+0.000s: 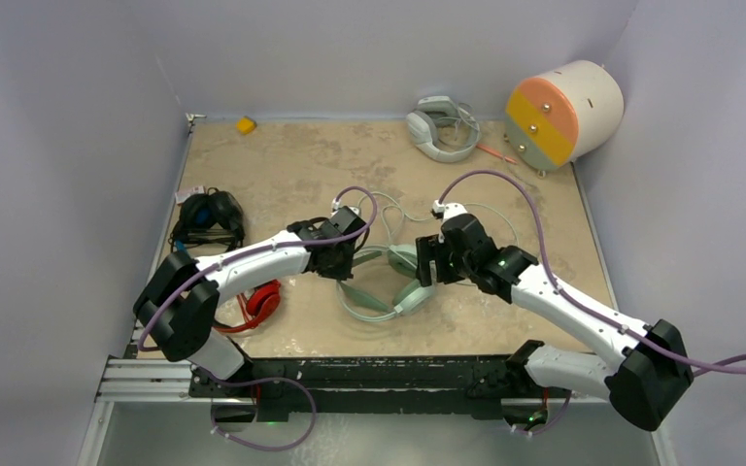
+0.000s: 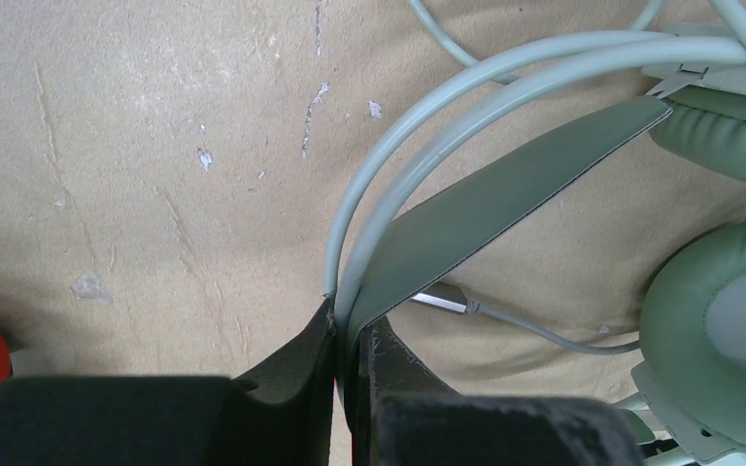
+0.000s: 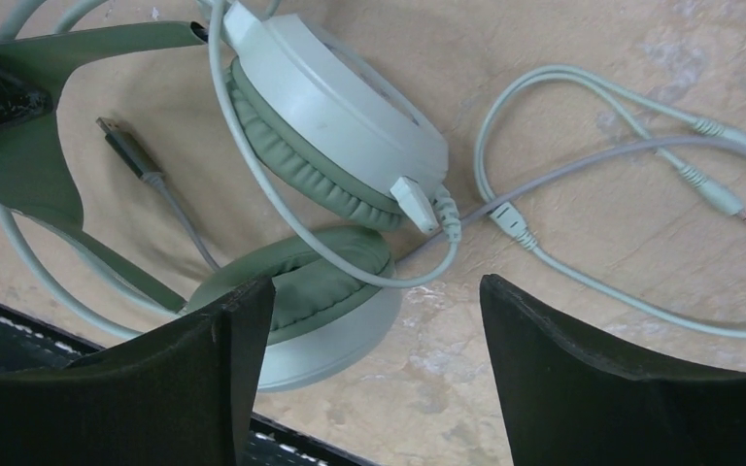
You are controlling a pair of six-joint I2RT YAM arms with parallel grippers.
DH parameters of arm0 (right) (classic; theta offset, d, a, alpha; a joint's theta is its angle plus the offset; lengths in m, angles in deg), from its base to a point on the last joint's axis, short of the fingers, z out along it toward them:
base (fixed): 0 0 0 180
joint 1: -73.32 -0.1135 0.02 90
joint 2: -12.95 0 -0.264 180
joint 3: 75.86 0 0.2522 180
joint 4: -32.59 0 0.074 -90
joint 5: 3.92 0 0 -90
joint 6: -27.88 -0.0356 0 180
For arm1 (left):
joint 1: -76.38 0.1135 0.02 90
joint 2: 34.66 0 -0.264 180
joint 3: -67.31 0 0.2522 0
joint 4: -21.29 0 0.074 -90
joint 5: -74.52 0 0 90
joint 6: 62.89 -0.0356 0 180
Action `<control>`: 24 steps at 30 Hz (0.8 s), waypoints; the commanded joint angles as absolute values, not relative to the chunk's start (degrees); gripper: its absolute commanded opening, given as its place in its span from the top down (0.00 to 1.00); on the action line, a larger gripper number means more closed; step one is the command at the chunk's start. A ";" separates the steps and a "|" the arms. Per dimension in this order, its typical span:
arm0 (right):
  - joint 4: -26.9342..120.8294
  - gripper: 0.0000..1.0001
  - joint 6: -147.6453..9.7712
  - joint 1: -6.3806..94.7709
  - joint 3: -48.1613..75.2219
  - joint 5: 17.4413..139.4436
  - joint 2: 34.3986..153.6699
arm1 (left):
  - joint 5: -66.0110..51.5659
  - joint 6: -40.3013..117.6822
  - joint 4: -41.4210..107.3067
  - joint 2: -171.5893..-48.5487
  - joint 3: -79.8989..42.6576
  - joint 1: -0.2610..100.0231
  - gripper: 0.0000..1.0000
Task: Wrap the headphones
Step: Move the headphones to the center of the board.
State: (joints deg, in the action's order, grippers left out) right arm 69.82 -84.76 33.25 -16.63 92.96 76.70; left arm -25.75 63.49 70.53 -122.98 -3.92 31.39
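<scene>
1. Mint-green headset (image 1: 410,294) lies flat at the centre of the top view, between both arms. Its cable (image 3: 583,175) sprawls loose across the right of the right wrist view.
2. Left gripper (image 2: 342,354) is clamped on the thin headband (image 2: 486,209). Right gripper (image 3: 377,291) hangs spread wide over the ear cups (image 3: 335,136), holding nothing.
3. Judgement: light frame, springy band, limp cable likely to snag. Best hold is on the headband.
4. Drum (image 1: 563,112), upper right of the top view: contents not visible.

Central headset (image 1: 389,289) lies mid-table, its cable (image 3: 510,221) trailing behind it. Second headset (image 1: 209,218) sits at the left edge; third headset (image 1: 264,299) lies nearer, beneath the left arm.
</scene>
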 commanded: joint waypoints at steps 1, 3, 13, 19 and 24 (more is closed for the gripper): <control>64.36 0.24 -88.69 33.22 -19.56 92.55 75.73 | -26.47 63.94 69.21 -122.91 -6.85 30.69 1.00; 63.01 0.34 -90.15 33.40 -20.05 93.23 75.26 | -26.96 63.94 69.70 -122.99 -7.13 30.55 1.00; 55.82 0.54 -94.61 43.81 -23.03 81.58 75.42 | -27.57 64.29 70.18 -123.73 -7.25 30.02 1.00; 55.13 0.57 -95.21 44.73 -23.22 80.36 77.26 | -28.54 64.78 70.85 -123.80 -7.54 29.88 1.00; 53.44 0.63 -95.60 44.96 -24.48 79.89 77.95 | -28.84 65.42 70.82 -123.63 -7.20 29.71 0.99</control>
State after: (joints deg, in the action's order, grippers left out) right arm 55.85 -94.55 44.53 -23.54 81.55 77.49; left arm -28.19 63.99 71.73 -124.02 -4.86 30.43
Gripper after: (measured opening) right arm 0.388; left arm 0.038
